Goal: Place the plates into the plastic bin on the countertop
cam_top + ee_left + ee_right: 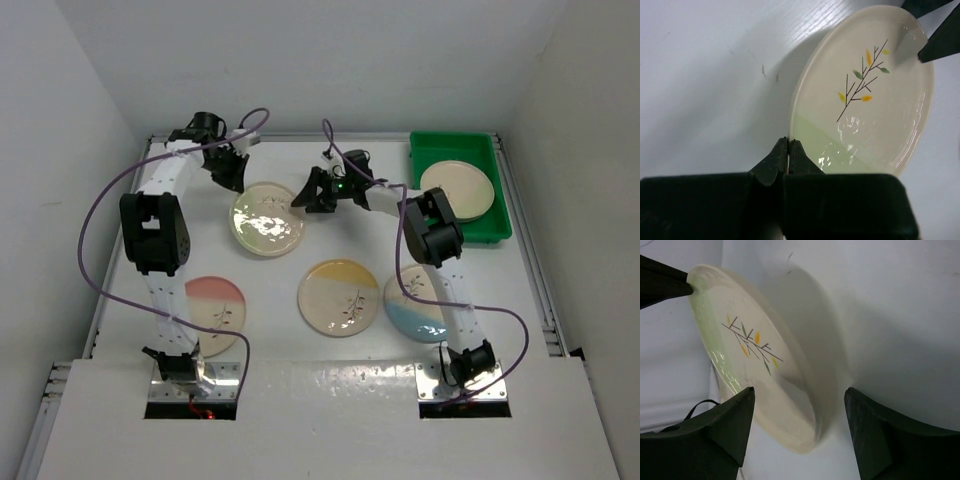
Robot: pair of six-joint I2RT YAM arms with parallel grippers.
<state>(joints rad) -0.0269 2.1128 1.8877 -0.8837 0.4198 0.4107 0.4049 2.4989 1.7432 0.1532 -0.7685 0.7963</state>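
Note:
A cream plate with a green segment (267, 218) lies on the white countertop (510, 290) at the back, tilted, with one edge raised. My left gripper (232, 178) is shut on its rim (789, 141); the plate (865, 100) fills that view. My right gripper (308, 196) is open, and its jaws (800, 390) stand either side of the plate's (750, 350) opposite edge without touching it. The green plastic bin (432, 146) at the back right holds a plate (462, 188). Yellow (339, 297), pink (215, 315) and blue (418, 312) plates lie nearer the front, the blue one partly hidden by the right arm.
White walls close in the countertop on the left, back and right. Purple cables loop over both arms. The right gripper's fingertips (940, 40) show at the top right of the left wrist view.

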